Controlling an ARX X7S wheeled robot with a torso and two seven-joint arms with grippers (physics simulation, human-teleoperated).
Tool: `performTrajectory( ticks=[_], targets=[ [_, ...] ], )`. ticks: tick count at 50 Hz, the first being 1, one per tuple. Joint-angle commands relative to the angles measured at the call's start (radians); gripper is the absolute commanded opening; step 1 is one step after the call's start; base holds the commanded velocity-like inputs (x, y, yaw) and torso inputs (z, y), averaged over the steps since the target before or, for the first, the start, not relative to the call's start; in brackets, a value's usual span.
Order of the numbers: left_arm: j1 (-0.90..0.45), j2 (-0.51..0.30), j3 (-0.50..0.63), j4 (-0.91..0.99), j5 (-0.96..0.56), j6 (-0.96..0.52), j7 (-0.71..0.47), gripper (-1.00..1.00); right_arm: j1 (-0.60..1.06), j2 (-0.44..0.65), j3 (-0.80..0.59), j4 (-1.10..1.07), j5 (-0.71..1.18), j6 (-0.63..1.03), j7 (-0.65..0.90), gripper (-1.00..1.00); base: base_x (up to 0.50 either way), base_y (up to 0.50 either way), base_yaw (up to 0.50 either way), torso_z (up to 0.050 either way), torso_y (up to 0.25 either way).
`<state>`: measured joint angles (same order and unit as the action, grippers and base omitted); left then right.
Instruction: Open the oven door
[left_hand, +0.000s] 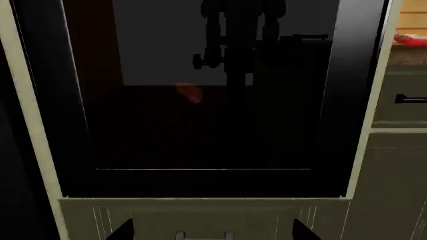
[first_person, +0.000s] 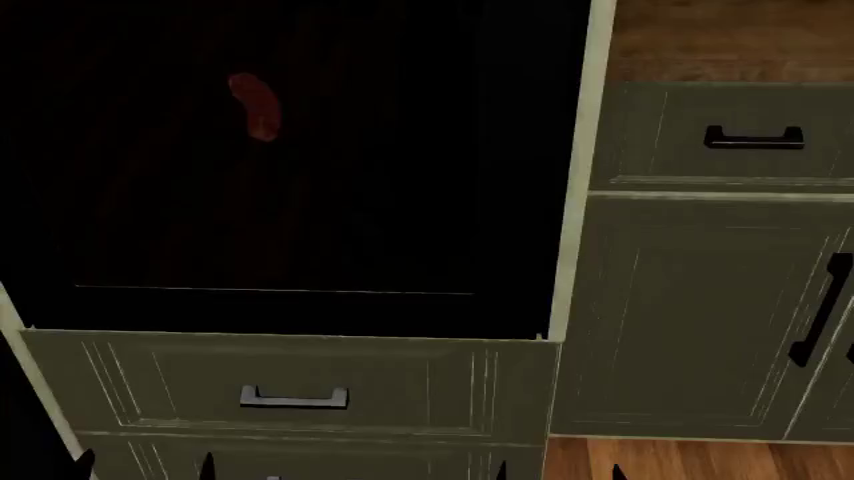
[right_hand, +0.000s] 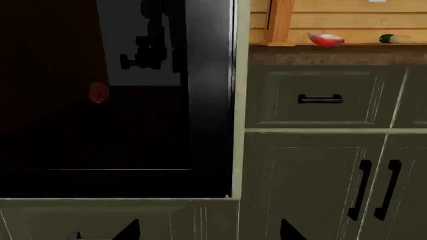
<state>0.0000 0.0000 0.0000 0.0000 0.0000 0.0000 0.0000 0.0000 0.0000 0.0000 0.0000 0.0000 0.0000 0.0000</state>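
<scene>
Fingertips of left gripper (left_hand: 212, 231) and right gripper (right_hand: 210, 231) spread wide, holding nothing, low before the drawers; oven door (first_person: 287, 200) above, shut; handle unseen, opening not yet begun

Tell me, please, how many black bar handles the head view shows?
2: one on the right-hand drawer, one on the cabinet door. Others may lie out of frame.

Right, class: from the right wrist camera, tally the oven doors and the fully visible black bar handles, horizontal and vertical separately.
Oven door: 1
Horizontal handle: 1
Vertical handles: 2
Total: 4
</scene>
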Motion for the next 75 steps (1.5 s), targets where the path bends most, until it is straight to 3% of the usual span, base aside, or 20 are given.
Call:
performTrajectory(
  ticks=[1,14,49,57,66,75],
  targets=[
    [0.001,-0.012,0.013,0.002,-0.012,-0.001,-0.013,1.0,-0.001,0.011,-0.015,-0.003,0.011,0.002,0.015,1.0,0.0,0.0,0.0,0.0,0.0],
    [0.016,-0.051,0.061,0.032,-0.108,0.027,0.003,1.0,0.007,0.049,-0.06,0.009,0.052,-0.011,0.057,1.0,0.0,0.0,0.0,0.002,0.0],
    [0.011,-0.101,0.119,0.068,-0.165,-0.055,-0.046,1.0,0.0,0.092,-0.105,0.004,0.109,-0.02,0.108,1.0,0.0,0.0,0.0,0.05,0.0],
    [0.011,-0.112,0.135,0.051,-0.154,-0.017,-0.052,1.0,-0.005,0.104,-0.11,-0.024,0.119,-0.002,0.127,1.0,0.0,0.0,0.0,0.05,0.0],
    [-0.061,-0.129,0.144,0.138,-0.167,-0.178,-0.084,1.0,0.039,0.148,-0.089,-0.139,0.143,0.135,0.146,1.0,0.0,0.0,0.0,0.008,0.0],
    [-0.228,-0.152,0.152,0.226,-0.199,-0.414,-0.097,1.0,0.178,0.192,-0.077,-0.205,0.183,0.315,0.134,1.0,0.0,0.0,0.0,0.0,0.0]
  ],
)
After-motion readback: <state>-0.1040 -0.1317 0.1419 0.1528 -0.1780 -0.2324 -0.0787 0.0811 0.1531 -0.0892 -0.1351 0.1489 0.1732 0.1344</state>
